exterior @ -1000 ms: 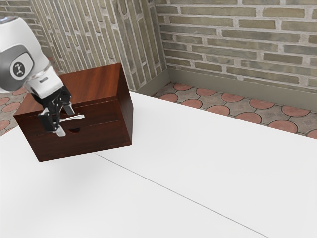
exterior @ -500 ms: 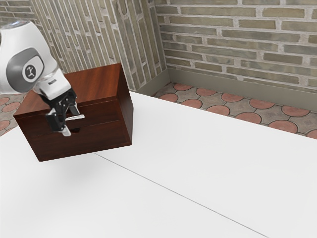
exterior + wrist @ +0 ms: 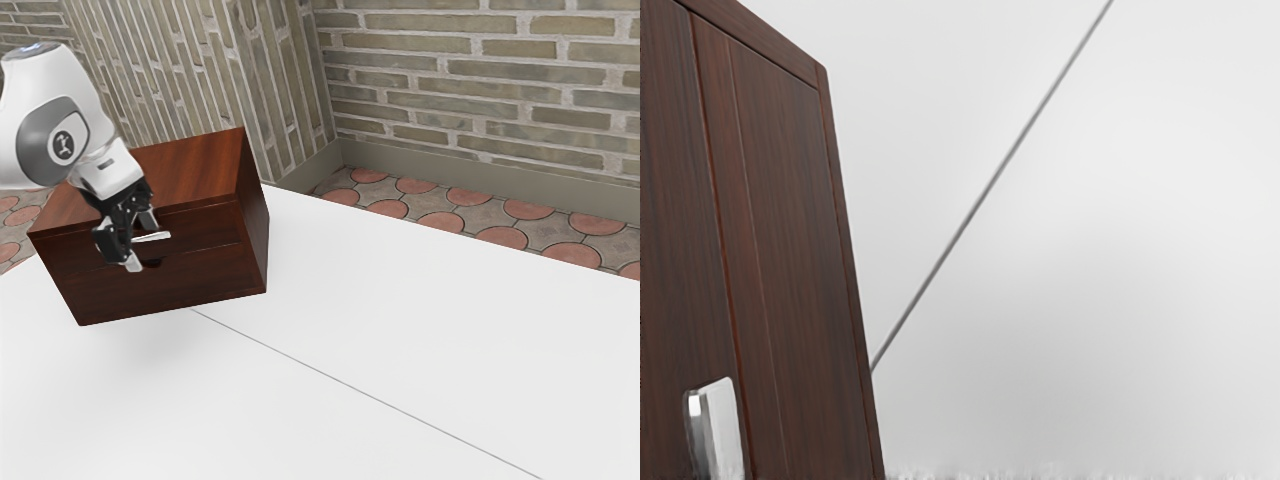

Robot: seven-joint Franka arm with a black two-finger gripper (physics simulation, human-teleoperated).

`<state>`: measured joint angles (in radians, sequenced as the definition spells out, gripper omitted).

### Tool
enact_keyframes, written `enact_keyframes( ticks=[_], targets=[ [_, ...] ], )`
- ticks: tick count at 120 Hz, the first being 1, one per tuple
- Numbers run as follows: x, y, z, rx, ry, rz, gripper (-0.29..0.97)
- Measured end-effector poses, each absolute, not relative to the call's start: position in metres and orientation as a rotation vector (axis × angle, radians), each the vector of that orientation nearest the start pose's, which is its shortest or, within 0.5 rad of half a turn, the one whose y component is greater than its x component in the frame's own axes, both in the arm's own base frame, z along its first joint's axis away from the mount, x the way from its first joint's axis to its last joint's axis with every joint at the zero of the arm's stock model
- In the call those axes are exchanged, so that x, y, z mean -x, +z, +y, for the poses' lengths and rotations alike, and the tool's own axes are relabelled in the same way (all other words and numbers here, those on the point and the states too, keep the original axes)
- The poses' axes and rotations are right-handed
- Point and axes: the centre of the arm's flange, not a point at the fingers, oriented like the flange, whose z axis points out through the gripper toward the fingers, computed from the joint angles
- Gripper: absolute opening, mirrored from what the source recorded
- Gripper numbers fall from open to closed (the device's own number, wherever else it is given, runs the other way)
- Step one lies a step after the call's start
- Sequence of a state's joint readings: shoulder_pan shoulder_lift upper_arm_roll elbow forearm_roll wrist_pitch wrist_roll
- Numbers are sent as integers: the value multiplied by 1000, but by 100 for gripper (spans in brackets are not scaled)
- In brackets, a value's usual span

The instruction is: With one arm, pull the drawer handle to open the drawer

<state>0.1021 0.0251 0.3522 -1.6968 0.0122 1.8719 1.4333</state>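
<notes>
Fingers (image 3: 122,258) of the black gripper (image 3: 133,240) stand apart, one above and one below the near end of the silver drawer handle (image 3: 156,237), which lies between them without a visible squeeze from both sides. That handle sits on the upper drawer front (image 3: 205,228) of a dark wooden cabinet (image 3: 190,165), and the front looks flush with the cabinet face. This cabinet rests on the white table (image 3: 420,340) by the brick wall (image 3: 480,80); a thin dark seam (image 3: 990,190) crosses the tabletop.
</notes>
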Motion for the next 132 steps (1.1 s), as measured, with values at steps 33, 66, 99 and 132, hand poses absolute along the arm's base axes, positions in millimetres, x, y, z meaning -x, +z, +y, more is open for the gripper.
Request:
enact_keyframes(
  ticks=[33,66,99,132],
  targets=[
    [-521,577,269,2670,-103,1378,68],
    [-519,576,274,2676,-99,1363,68],
    [-521,572,273,2678,-89,1368,65],
    [-522,569,274,2684,-83,1364,60]
  ],
)
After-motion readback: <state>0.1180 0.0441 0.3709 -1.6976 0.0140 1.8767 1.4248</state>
